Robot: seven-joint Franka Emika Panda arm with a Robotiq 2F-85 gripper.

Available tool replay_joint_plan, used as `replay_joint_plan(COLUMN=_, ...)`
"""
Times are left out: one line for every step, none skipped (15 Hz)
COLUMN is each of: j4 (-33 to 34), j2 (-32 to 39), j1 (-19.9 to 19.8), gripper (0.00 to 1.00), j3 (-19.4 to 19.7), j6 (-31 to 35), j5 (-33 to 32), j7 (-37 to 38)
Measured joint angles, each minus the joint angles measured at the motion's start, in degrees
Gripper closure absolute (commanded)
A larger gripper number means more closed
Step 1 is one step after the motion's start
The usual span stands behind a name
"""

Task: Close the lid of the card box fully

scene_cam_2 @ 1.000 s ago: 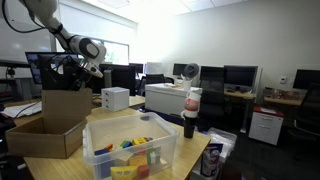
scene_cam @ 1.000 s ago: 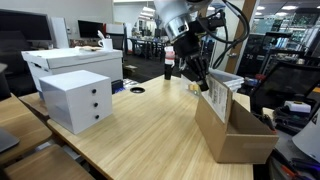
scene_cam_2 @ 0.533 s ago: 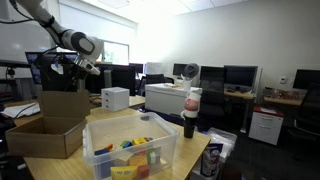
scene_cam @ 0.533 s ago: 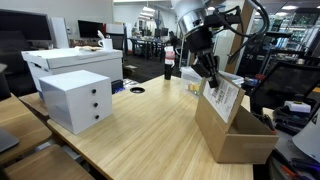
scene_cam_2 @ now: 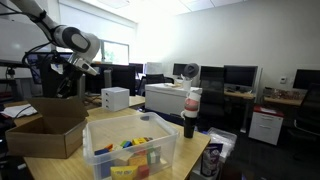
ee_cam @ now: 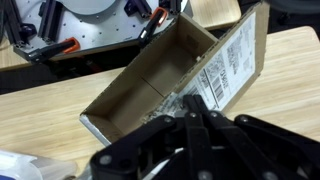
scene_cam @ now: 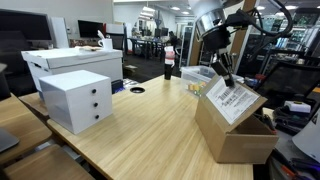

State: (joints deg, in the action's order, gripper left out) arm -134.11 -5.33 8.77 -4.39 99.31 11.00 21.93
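- Open-plan office with desks and monitors behind; pale wooden table (scene_cam: 150,130) in front, white three-drawer unit (scene_cam: 78,100) towards its left end.
- At the right end of the table: plain brown corrugated cardboard box (scene_cam: 238,148), open-topped, with nothing visible inside in the wrist view (ee_cam: 150,80).
- Large flat brown cardboard lid (scene_cam: 237,100) with a white printed label, hinged along the box's left wall, leaning partway over the opening, not yet flat.
- Dark two-finger gripper (scene_cam: 228,80): jaws pinched together, holding nothing, tips against the labelled face near its upper edge.
- Judged roughly halfway closed; calls for a further push down and to the right.
- Possible trouble:
  - closed tips skidding across the smooth label and off the free edge, letting the flap spring back up;
  - pushing more sideways than down, shoving the light box towards the table's right edge;
  - flap catching on the far wall and buckling.
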Motion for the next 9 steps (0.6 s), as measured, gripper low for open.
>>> replay_joint_plan(j4=-0.9, j2=-0.7, j1=-0.4, gripper=0.98, j3=0.0, j6=0.0, j5=0.0, j7=-1.1)
replay_joint_plan(j4=-2.0, j2=-1.5, j1=-0.7, gripper=0.98, j3=0.1, j6=0.4, j5=0.0, j7=-2.5)
replay_joint_plan(j4=-3.0, j2=-2.1, j1=-1.1, gripper=0.98, j3=0.1, j6=1.1, j5=0.0, j7=-3.9)
replay_joint_plan(j4=-4.1, j2=-2.6, j1=-1.3, gripper=0.98, j3=0.1, j6=2.4, j5=0.0, j7=-5.6)
replay_joint_plan(j4=-5.4, j2=-3.1, j1=-1.5, gripper=0.98, j3=0.1, j6=4.1, j5=0.0, j7=-7.2)
replay_joint_plan(j4=-6.6, j2=-3.5, j1=-1.7, gripper=0.98, j3=0.2, j6=5.8, j5=0.0, j7=-8.7)
replay_joint_plan(j4=-7.8, j2=-3.8, j1=-1.8, gripper=0.98, j3=0.2, j6=7.6, j5=-0.1, j7=-10.0)
replay_joint_plan(j4=-8.9, j2=-4.1, j1=-1.9, gripper=0.98, j3=0.2, j6=9.5, j5=-0.1, j7=-11.2)
replay_joint_plan(j4=-10.0, j2=-4.2, j1=-1.9, gripper=0.98, j3=0.2, j6=11.3, j5=-0.1, j7=-12.4)
